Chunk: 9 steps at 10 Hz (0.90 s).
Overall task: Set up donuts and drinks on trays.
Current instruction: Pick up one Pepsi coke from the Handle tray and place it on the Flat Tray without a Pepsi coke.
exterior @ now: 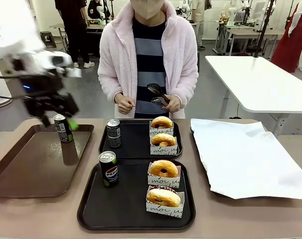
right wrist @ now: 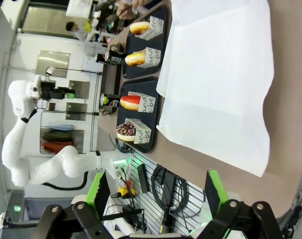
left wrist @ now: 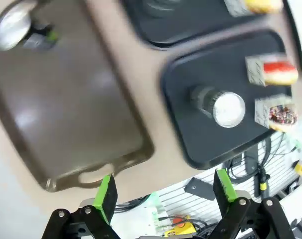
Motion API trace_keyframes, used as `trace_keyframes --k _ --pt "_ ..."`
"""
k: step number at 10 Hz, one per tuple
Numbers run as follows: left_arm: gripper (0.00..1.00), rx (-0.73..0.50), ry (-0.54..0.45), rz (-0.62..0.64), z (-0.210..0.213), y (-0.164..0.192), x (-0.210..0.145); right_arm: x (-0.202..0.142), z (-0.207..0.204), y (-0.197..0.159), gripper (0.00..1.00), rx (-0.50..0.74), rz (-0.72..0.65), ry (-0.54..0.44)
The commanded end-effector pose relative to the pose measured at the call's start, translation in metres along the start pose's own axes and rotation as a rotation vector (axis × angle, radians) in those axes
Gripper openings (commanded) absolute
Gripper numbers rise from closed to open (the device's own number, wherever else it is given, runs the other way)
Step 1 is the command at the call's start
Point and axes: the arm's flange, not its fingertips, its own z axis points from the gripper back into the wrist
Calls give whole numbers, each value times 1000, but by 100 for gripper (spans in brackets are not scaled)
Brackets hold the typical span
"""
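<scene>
Two black trays lie mid-table. The far tray (exterior: 141, 149) holds a grey-black can (exterior: 113, 133) and two sleeved donuts (exterior: 162, 123) (exterior: 163, 141). On the near tray (exterior: 126, 209) (left wrist: 191, 144) stand a Pepsi can (exterior: 108, 168) (left wrist: 223, 107) and two more donuts (exterior: 164, 169) (exterior: 163, 197). Another dark can (exterior: 63, 128) (left wrist: 16, 30) stands upright on the brown tray. My left gripper (exterior: 55, 113) (left wrist: 166, 199) hovers blurred well to the near side of that can, open and holding nothing. In the right wrist view my right gripper (right wrist: 156, 199) is open and empty, off the table's right end.
The brown tray (exterior: 26, 169) (left wrist: 66, 109) lies at the left. A tray lined with white paper (exterior: 245, 154) (right wrist: 221, 74) takes up the right. A person in a pink jacket stands at the far side holding black tongs (exterior: 157, 94).
</scene>
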Motion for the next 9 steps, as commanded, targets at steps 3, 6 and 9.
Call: trace_keyframes --k 3,6,9 --pt "100 152 -40 133 28 49 -29 1 1 0 100 15 11 -9" --pt "100 125 -53 122 39 59 -20 1 1 0 100 15 11 -9" --pt "100 125 -53 122 39 59 -20 1 1 0 100 15 11 -9"
